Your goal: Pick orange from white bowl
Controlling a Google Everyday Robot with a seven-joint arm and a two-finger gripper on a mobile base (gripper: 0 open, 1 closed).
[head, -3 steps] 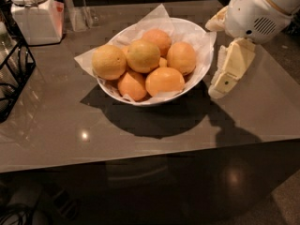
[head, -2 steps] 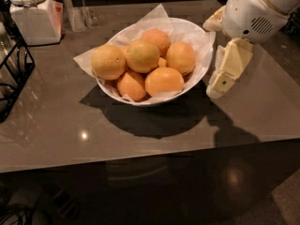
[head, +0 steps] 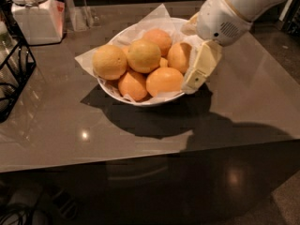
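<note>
The white bowl (head: 123, 95) stands on the grey table, lined with crumpled white paper and piled with several oranges. The dull yellowish-orange orange (head: 143, 55) sits on top of the pile, near the middle. A paler yellow one (head: 109, 61) lies to its left, and redder ones lie below and to the right. My gripper (head: 191, 55) is at the bowl's right rim, open. One cream finger (head: 199, 71) hangs down over the near right edge, and the other shows behind the rightmost orange (head: 178, 56). The gripper is to the right of the orange, not touching it.
A white lidded jar (head: 33, 13) stands at the back left. A black wire rack (head: 14, 74) is at the left edge. A clear glass item (head: 84, 13) stands beside the jar. The table's front edge runs below the bowl.
The gripper has moved left from beside the bowl to over its right rim, with its near finger now above the bowl's edge. The oranges have not moved.
</note>
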